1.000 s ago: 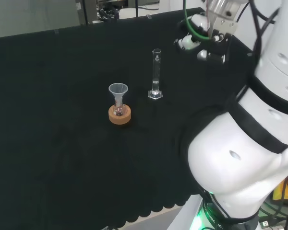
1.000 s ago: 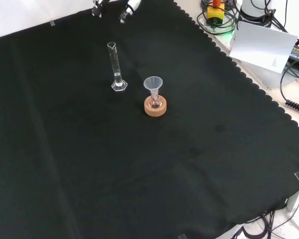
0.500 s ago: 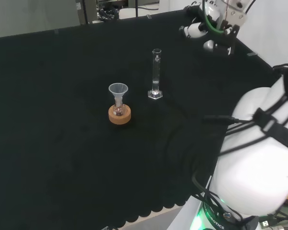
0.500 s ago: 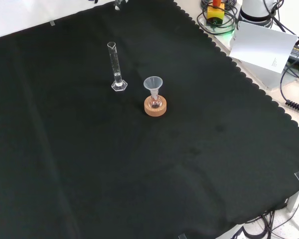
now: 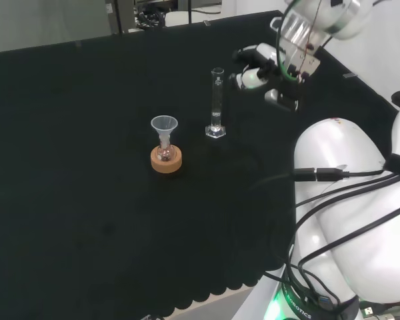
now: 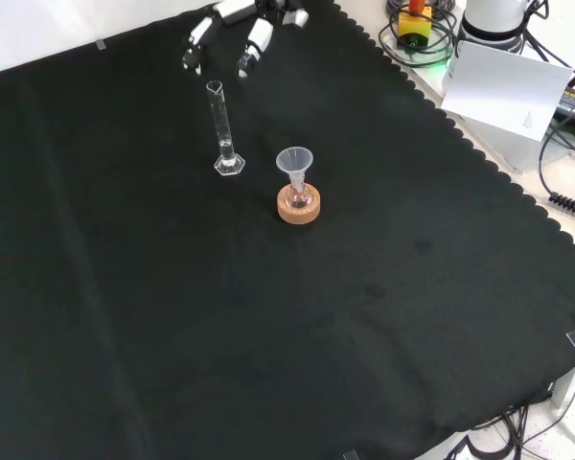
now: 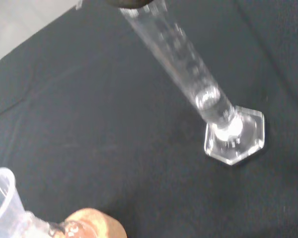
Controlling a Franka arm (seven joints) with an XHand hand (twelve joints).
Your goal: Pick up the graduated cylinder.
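A clear graduated cylinder (image 5: 217,103) (image 6: 223,129) (image 7: 188,84) stands upright on its hexagonal foot on the black cloth. The black and white hand (image 5: 261,70) (image 6: 240,29) hovers just to the right of the cylinder's top in the head view, and just above it in the front view. Its fingers are spread and relaxed, apart from the glass, holding nothing. The wrist view looks down the cylinder's tube to its foot.
A small flask with a clear funnel (image 5: 164,127) (image 6: 294,163) in its neck sits on a cork ring (image 5: 167,160) (image 6: 298,206) (image 7: 92,225), left of the cylinder in the head view. The arm's white links (image 5: 350,220) stand at the head view's right. Cables and paper (image 6: 503,86) lie beyond the cloth's edge.
The hand has come down and toward the cylinder, from the cloth's far edge to just beside the cylinder's top. The arm's links have shifted. The glassware has not moved.
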